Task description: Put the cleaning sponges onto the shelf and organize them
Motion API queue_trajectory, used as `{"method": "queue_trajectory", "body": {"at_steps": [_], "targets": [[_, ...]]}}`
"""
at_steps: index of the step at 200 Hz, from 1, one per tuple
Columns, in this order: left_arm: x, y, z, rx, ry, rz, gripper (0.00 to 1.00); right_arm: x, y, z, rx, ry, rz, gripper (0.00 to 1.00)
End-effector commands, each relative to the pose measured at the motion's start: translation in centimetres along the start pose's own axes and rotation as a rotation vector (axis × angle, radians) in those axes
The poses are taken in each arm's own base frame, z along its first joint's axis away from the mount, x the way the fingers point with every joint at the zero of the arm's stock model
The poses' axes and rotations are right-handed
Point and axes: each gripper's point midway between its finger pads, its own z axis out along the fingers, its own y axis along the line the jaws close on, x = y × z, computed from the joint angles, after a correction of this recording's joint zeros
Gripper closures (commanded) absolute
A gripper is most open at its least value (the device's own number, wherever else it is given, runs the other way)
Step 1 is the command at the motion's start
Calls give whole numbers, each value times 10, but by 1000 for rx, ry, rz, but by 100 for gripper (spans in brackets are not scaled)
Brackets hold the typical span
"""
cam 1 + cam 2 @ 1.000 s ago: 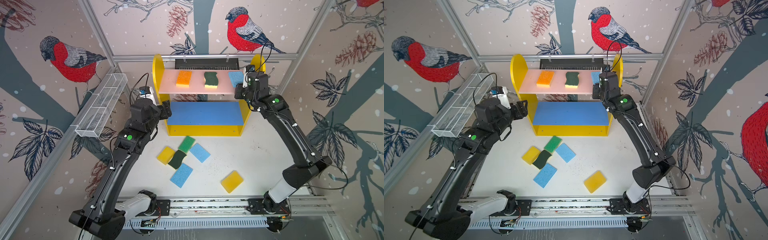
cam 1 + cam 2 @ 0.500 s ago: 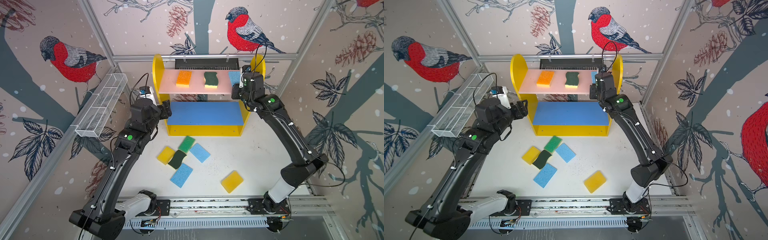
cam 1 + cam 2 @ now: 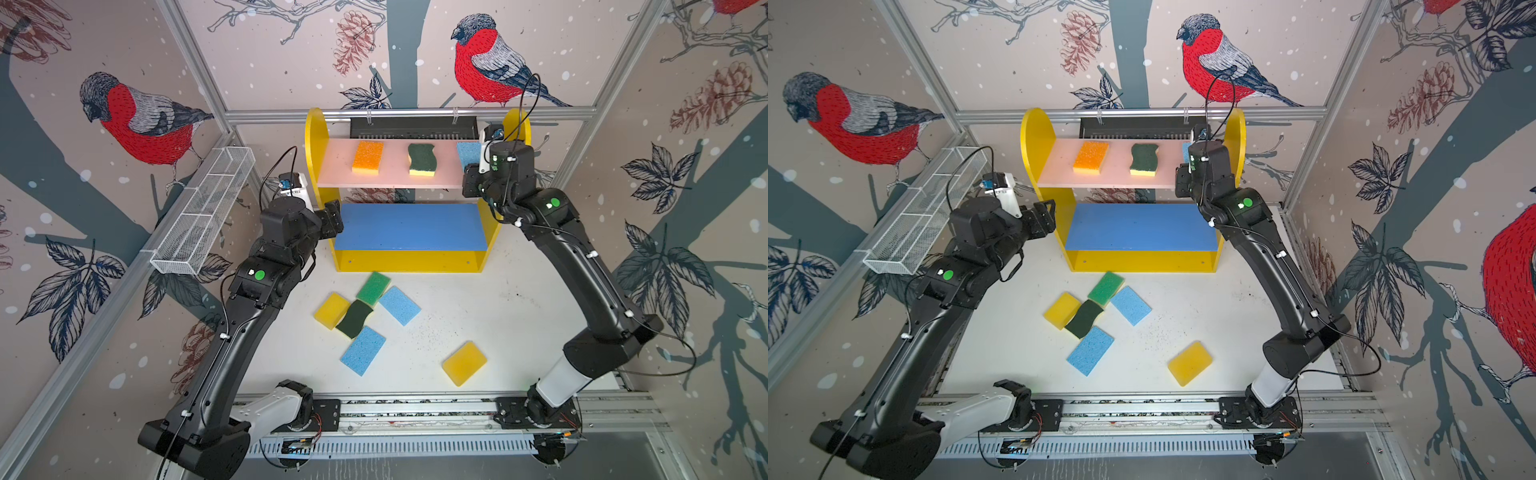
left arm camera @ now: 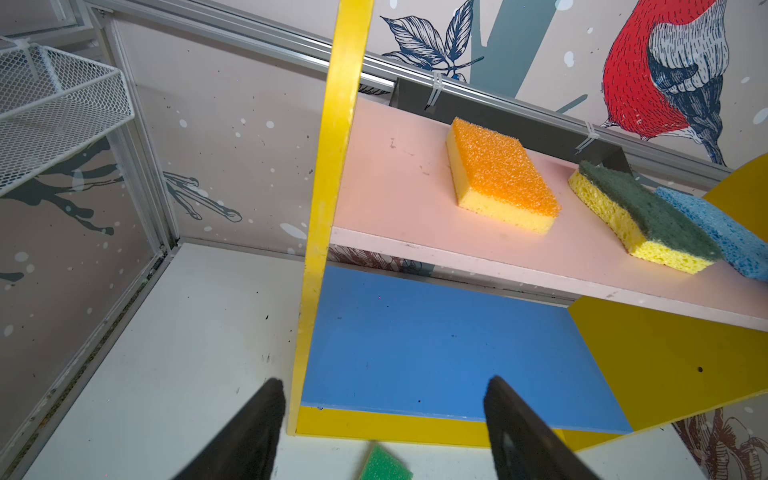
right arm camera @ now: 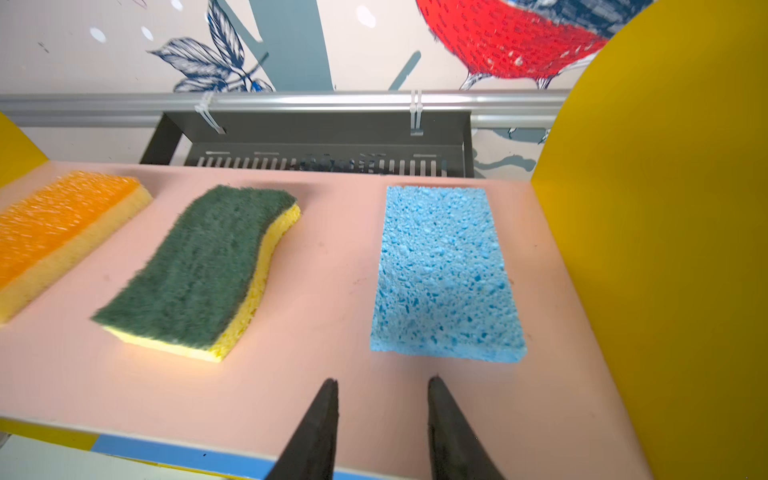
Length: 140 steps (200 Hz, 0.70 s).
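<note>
In a top view three sponges [image 3: 422, 160] sat on the shelf [image 3: 315, 137], six on the desk [image 3: 519, 316]. The left wrist view showed the left hand [image 4: 384, 379] open, empty, facing the shelf's side panel [image 4: 332, 166], which it could knock; the right wrist view showed the right hand [image 5: 382, 380] part-open, empty, just short of the blue sponge [image 5: 444, 270]

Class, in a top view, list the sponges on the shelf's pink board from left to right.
orange sponge → wavy dark-green scourer → light blue sponge

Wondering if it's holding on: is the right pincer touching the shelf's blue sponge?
Apart: the right wrist view shows pink board between right pincer and blue sponge.
</note>
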Motion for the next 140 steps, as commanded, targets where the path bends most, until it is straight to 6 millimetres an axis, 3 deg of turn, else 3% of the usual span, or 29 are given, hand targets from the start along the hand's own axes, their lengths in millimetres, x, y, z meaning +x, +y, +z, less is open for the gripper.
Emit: {"method": "queue_trajectory", "body": {"at_steps": [1,20,44,92,140], "targets": [[-7,2,-3,-13,-26,16,23,-12,-15,-24,50,-32,-10,61],[-1,7,-4,-29,-9,28,22,-13,-31,-42,97,-47,-6,58],[20,12,-5,-37,43,45,21,5,-50,-54,133,-33,16,52],[83,24,-1,-48,248,126,20,82,-82,-60,108,51,139,37],[129,39,-8,-82,366,106,19,145,-90,-61,84,144,193,20]]}}
